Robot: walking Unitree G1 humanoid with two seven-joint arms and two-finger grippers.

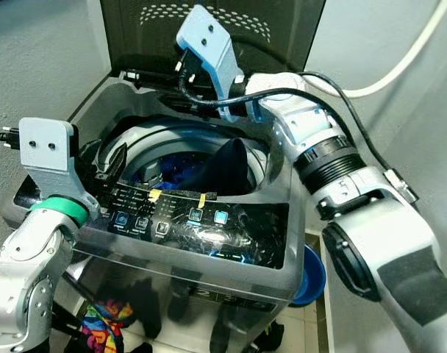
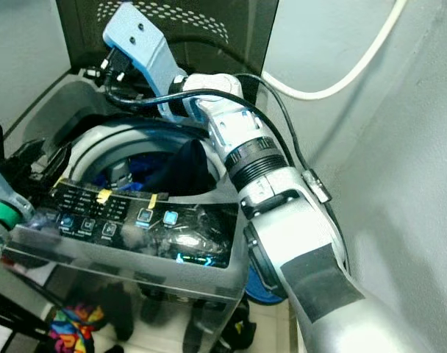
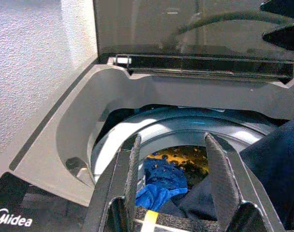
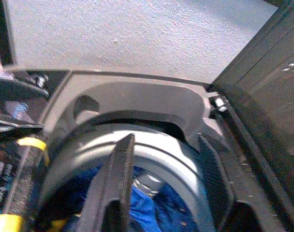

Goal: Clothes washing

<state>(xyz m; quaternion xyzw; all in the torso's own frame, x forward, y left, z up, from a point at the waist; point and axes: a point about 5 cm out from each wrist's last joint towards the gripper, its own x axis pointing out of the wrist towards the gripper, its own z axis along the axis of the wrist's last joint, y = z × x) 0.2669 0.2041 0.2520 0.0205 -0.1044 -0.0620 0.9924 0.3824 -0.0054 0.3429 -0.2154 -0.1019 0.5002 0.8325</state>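
- Lid (image 1: 209,29) was up, and blue clothes (image 3: 159,181) plus a dark garment (image 1: 227,168) were already dropped in the drum (image 4: 137,145).
- Both pincers, left (image 3: 171,176) and right (image 4: 161,179), were held apart and empty just above that load.
- Left to do, probably: lid shut, panel (image 1: 194,220) pressed.

A white hose (image 1: 400,70) crosses the wall; a blue basin (image 1: 310,276) sits beside the floor tiles.

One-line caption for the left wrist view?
Open left end effector above washer drum holding blue and dark clothes.
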